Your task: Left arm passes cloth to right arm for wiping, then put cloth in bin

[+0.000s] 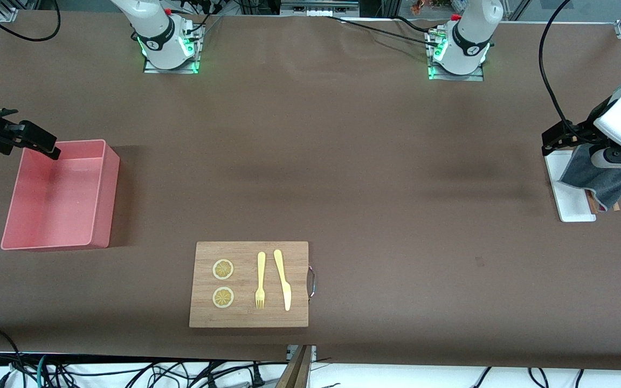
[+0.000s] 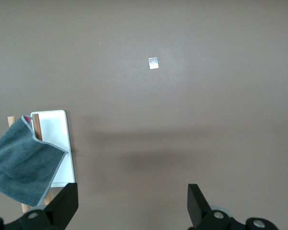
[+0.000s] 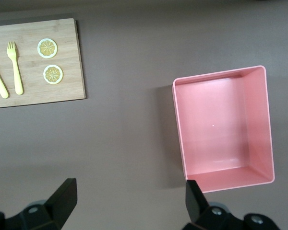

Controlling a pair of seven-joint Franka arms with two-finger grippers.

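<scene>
The dark grey cloth [image 1: 599,180] lies draped over the narrow white tray [image 1: 572,207] at the left arm's end of the table. It also shows in the left wrist view [image 2: 21,165], partly over the tray [image 2: 55,134]. My left gripper [image 1: 550,143] is open and empty above the table beside the tray; its jaws stand wide apart [image 2: 132,206]. The pink bin [image 1: 100,188] stands empty at the right arm's end. My right gripper [image 1: 30,143] is open and empty over the bin's corner nearest the bases; it shows beside the bin [image 3: 261,124] in the right wrist view [image 3: 129,203].
A wooden board [image 1: 246,318] near the front edge carries two lemon slices [image 1: 223,269], a yellow fork [image 1: 260,280] and a yellow knife [image 1: 283,280]. A thin wooden strip [image 2: 37,125] pokes out under the cloth. A small white tape piece [image 2: 153,63] lies on the table.
</scene>
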